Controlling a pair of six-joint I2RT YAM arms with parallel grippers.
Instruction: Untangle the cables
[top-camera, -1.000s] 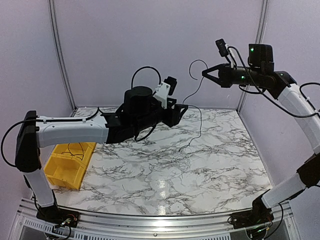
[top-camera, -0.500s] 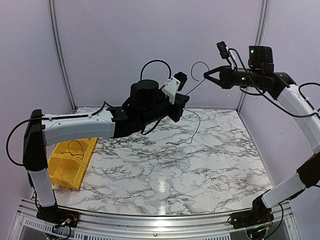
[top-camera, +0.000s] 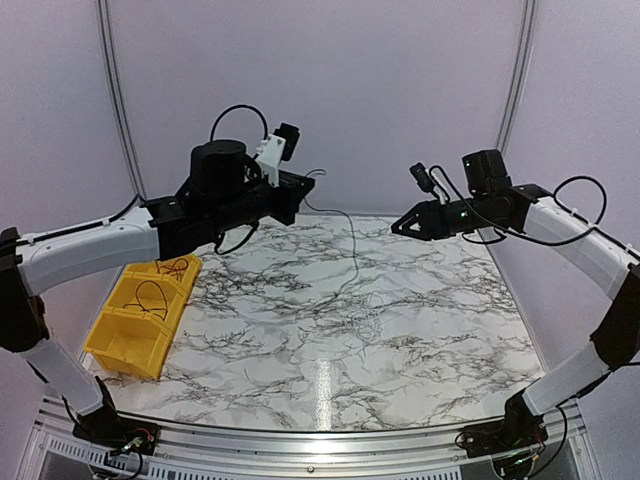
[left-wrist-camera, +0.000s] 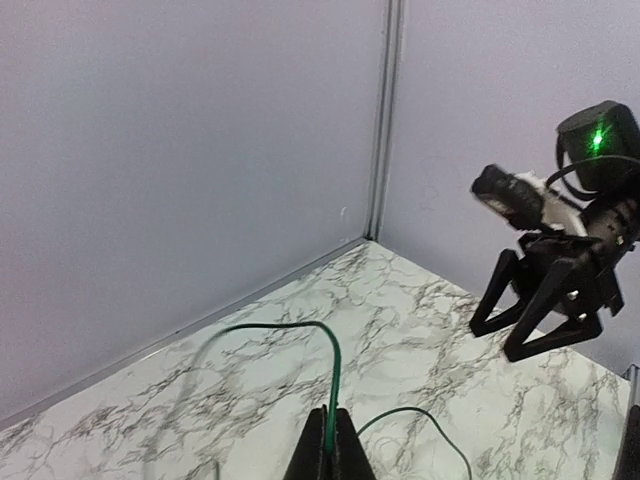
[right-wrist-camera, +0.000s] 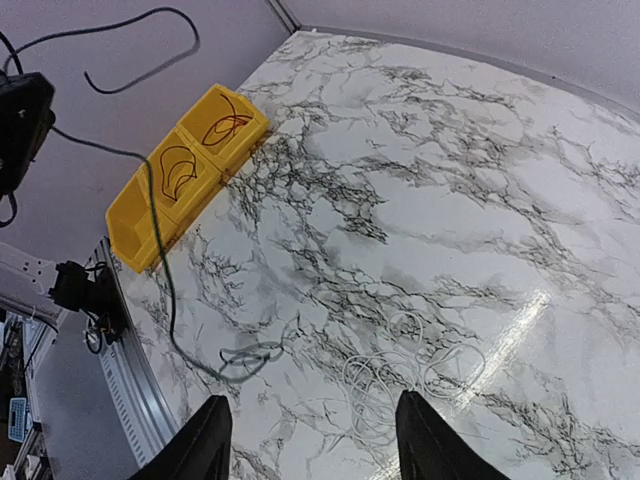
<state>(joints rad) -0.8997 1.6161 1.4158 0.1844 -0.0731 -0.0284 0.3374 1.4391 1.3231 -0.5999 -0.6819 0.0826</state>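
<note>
Yellow bin (top-camera: 125, 352) sits at the 8 o'clock edge of the marble table (top-camera: 450, 340), with dark coiled cables (top-camera: 150, 298) lying in its compartments. Left gripper (top-camera: 305, 181), high toward 11 o'clock, is clenched on a thin green wire (left-wrist-camera: 333, 375) that droops from its tips down to the marble. Whitish tangle (right-wrist-camera: 400, 385) lies near the table's centre, just beside the wire's lower end. Right gripper (top-camera: 397, 227), above 2 o'clock, is released, jaws spread wide and holding nothing.

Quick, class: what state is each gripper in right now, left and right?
Left gripper: shut on the thin green cable.
Right gripper: open, holding nothing.
</note>
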